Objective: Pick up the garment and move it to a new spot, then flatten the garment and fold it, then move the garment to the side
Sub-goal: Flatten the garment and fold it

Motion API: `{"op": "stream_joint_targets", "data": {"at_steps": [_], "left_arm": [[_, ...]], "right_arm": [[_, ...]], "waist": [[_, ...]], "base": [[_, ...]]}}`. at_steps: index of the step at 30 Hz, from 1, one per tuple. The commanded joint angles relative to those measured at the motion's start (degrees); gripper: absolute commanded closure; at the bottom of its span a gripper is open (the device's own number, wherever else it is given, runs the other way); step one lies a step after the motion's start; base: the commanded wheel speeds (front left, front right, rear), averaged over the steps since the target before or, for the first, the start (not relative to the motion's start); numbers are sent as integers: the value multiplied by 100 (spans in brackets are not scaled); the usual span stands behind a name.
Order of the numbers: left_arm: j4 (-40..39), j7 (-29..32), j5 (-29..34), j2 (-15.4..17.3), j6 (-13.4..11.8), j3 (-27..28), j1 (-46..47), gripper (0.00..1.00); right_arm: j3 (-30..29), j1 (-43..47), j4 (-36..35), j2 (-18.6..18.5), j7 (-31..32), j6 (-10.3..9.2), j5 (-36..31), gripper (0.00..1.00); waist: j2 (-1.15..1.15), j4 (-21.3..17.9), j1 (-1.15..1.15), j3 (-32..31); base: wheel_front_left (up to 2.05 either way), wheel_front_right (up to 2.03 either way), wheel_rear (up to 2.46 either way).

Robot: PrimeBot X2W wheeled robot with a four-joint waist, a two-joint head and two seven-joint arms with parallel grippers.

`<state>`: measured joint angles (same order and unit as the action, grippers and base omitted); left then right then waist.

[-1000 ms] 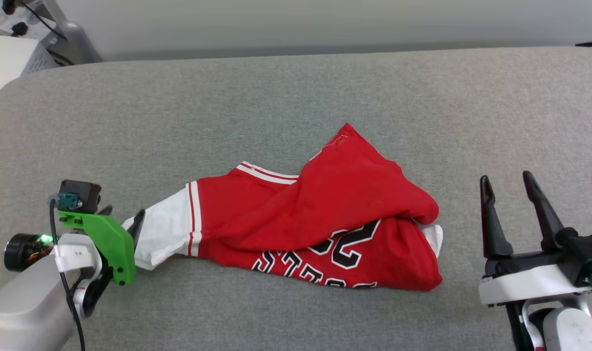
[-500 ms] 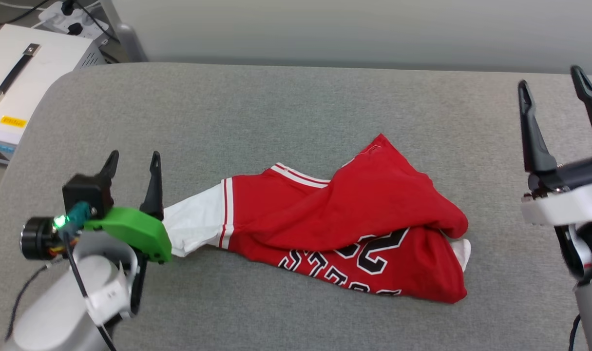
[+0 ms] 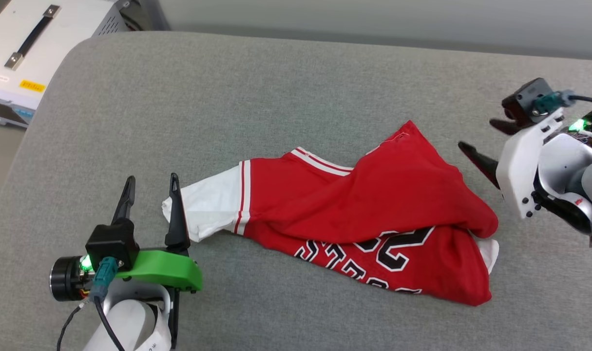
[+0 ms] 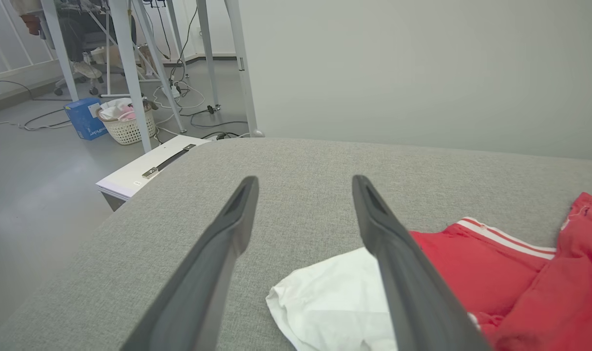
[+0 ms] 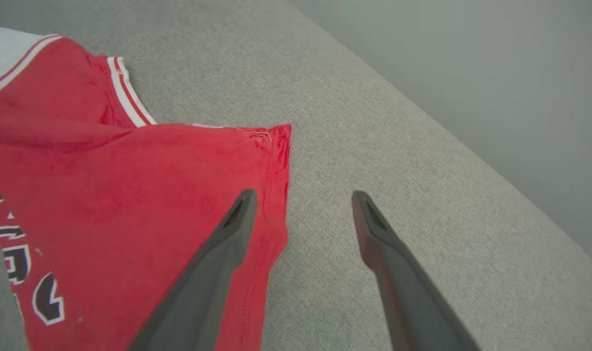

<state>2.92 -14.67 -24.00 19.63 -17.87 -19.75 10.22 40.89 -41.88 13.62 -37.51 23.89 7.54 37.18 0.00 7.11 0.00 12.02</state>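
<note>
**Far-left corner:** A white case (image 3: pixel 32 44) with a dark handle stands off the table, beyond this corner.

**Near-left area:** My left gripper (image 3: pixel 151 179) is over the grey fabric-covered table (image 3: pixel 276 87). Its fingers are spread wide and it holds nothing. The finger nearer the garment is well above the level of the end of the white sleeve (image 3: pixel 208 204). In the left wrist view that finger crosses in front of the sleeve's edge (image 4: pixel 325 302). They do not touch.

**Middle of the table:** The garment (image 3: pixel 373 204) lies crumpled, running from the white sleeve on the left to a red bulk on the right.
- Striped trim runs along its far side.
- A red flap is folded over the body and comes to a point toward the far edge.
- The black, white-outlined print (image 3: pixel 373 248) shows below the flap, upside down and partly covered.

**Right edge:** My right gripper (image 3: pixel 476 132) is tilted toward the garment, its fingers apart and empty. In the right wrist view one finger overlaps the flap's hemmed edge and the other is over bare table.
</note>
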Motion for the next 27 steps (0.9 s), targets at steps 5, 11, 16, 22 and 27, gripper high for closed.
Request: {"op": "stream_joint_targets", "data": {"at_steps": [5,11,16,22,27], "left_arm": [[17,-32,431,-431,375,398,-116,0],[39,-32,813,-816,733,735,-23,0],[132,-32,1063,-1081,994,975,75,0],[223,-32,1303,-1273,1240,1241,62,0],[306,-32,1459,-1350,1390,1457,11,0]], "right_arm": [[689,-581,163,-207,1187,-5,744,0],[1348,-1000,665,-100,1588,-5,931,0],[1972,-952,1203,85,1695,-5,1084,0],[2443,-844,1511,215,1567,-5,1467,0],[2509,-1126,1585,224,791,-5,1516,100]], "waist": [[0,214,0,376],[0,370,0,699],[0,445,0,826],[0,403,0,821],[0,270,0,686]], "base": [[0,0,0],[0,0,0],[0,0,0],[0,0,0],[0,0,0]]}}
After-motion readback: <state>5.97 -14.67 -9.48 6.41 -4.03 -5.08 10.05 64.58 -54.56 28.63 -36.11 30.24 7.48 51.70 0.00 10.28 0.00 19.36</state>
